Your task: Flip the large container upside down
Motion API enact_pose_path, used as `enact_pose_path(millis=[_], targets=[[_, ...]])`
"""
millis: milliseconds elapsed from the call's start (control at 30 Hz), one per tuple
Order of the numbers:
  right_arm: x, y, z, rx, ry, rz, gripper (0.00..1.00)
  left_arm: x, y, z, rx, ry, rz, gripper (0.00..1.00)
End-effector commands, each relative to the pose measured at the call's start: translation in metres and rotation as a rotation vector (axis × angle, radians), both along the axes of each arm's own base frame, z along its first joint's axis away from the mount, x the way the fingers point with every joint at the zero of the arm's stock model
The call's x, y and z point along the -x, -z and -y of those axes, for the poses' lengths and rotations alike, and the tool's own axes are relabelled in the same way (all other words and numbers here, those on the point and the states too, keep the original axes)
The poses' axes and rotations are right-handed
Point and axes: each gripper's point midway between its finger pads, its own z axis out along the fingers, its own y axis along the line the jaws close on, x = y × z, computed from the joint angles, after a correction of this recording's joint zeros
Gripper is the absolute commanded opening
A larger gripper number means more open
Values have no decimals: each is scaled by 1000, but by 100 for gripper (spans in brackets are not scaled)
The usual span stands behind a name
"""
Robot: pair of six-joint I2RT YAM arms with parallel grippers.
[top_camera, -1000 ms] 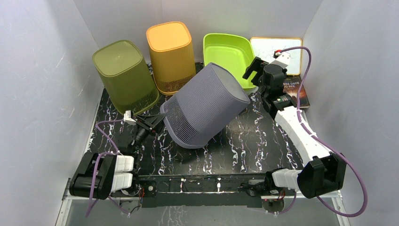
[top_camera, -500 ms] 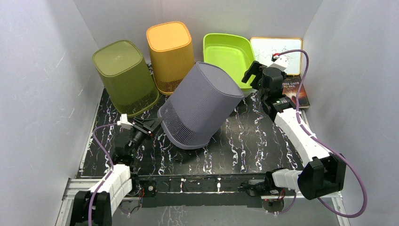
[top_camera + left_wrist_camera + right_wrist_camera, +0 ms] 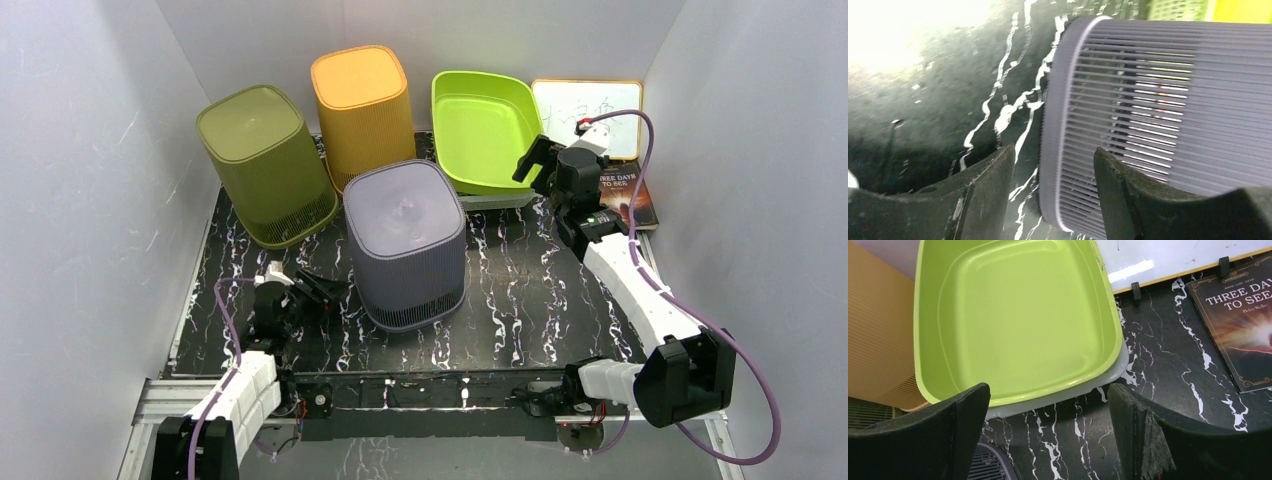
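Now the grey bin (image 3: 405, 240) stands upside down near the middle of the black marbled table (image 3: 530, 290), its closed base facing up and its slatted mouth down on the surface. No writing shows on it.

Low at its left, the left gripper (image 3: 322, 290) sits just beside the bin's bottom edge. Its fingers (image 3: 983, 195) are parted; in the wrist view the bin's rim lies beyond the gap between them and they clamp nothing. I cannot tell whether either finger touches the slats.

At the far right, the right gripper (image 3: 532, 160) hangs with its fingers spread wide and empty, above the near edge of a green tub (image 3: 480, 125), which rests tilted on something white beneath it.

Right of the tub a book (image 3: 630, 195) lies flat. The right wrist view cuts off its cover, which reads "THREE DA…", "TO SEE", and "Helen Keller" in smaller letters.

Behind the book leans a whiteboard (image 3: 590, 105) with faint scribbles too thin to read.

An olive bin (image 3: 262, 160) and an orange bin (image 3: 362, 110) stand base-up at the back left, unmarked.
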Motion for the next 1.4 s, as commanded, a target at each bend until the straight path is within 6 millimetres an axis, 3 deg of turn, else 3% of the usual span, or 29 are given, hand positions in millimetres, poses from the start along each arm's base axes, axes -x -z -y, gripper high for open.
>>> enact_pose_path(millis=[0, 133, 233, 367, 433, 633, 767, 833, 967, 1100, 1167, 1367], targets=[[8, -5, -1, -15, -21, 15, 87, 4, 6, -15, -226, 66, -89, 60], [26, 16, -4, -20, -49, -42, 86, 0, -12, -30, -402, 133, -149, 65], [46, 29, -5, -13, -66, -85, 86, -13, -46, -38, -491, 149, -108, 70], [70, 45, -20, -16, -122, -131, 84, -40, -117, -44, -557, 129, -15, 72], [84, 55, -39, -2, -171, -166, 84, -54, -163, -44, -584, 130, 65, 72], [130, 104, -92, 44, -289, -296, 84, -71, -273, -31, -642, 243, 245, 73], [151, 132, -95, 70, -288, -364, 84, -73, -342, -35, -689, 198, 380, 76], [154, 139, -96, 73, -295, -377, 84, -74, -367, -36, -706, 189, 431, 77], [147, 154, -112, 100, -340, -400, 84, -75, -396, -20, -674, 259, 514, 77], [123, 160, -142, 138, -388, -379, 84, -69, -413, -8, -636, 298, 611, 78], [112, 159, -166, 119, -443, -373, 84, -68, -413, -8, -638, 304, 606, 78], [105, 155, -263, 73, -623, -352, 84, -60, -404, -7, -644, 330, 595, 78]])
